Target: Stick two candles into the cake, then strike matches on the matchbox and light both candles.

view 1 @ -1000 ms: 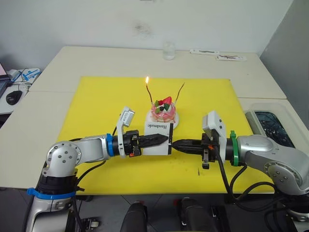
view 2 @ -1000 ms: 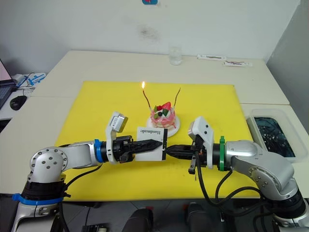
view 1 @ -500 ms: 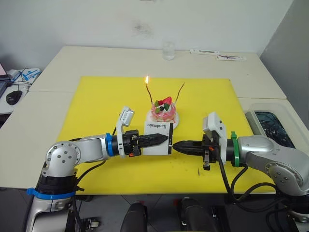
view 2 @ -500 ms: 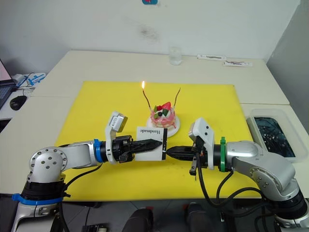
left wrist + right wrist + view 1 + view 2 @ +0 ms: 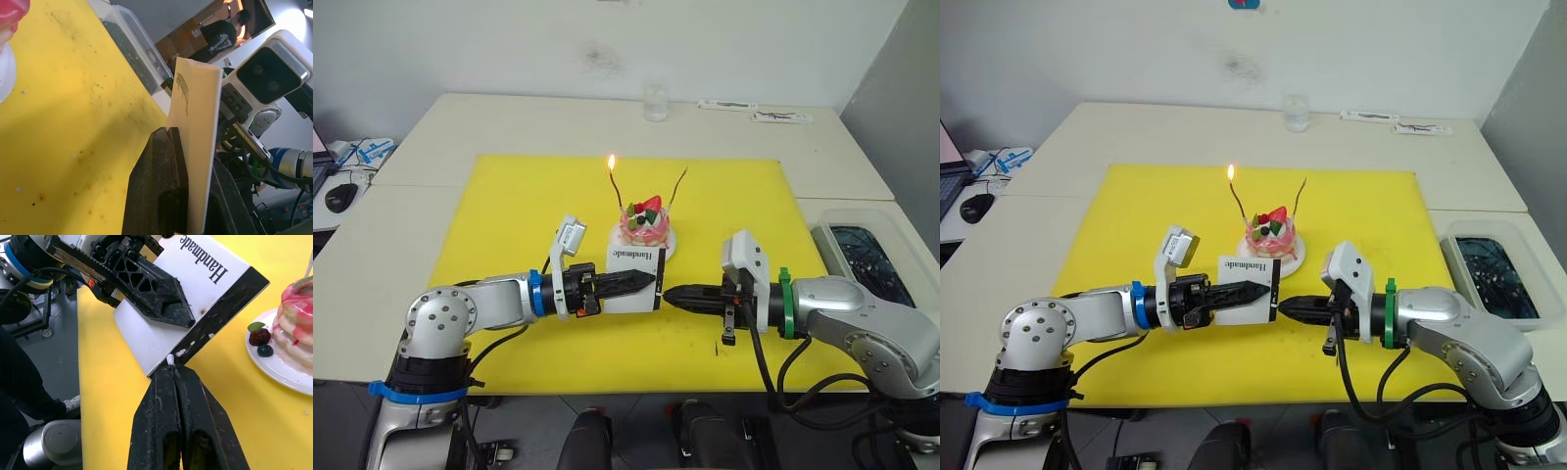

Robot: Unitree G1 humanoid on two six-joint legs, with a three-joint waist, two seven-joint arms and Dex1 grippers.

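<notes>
Office/lab: desks (image 5: 558, 122), mouse (image 5: 340, 197).

matchbox (image 5: 188, 289): matt white card, rough black strip
claw (image 5: 182, 382): matt black plastic
cake (image 5: 643, 222): glossy pink icing
mat (image 5: 509, 211): matt yellow

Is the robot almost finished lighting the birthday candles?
About halfway. Both candles stand in the cake, and the reddish candle already burns with a flame. The golden-brown candle is unlit. Now the left claw holds the matchbox upright while the right claw presses a match's white tip against the black striking strip. Left: strike it and light the second candle.
</notes>
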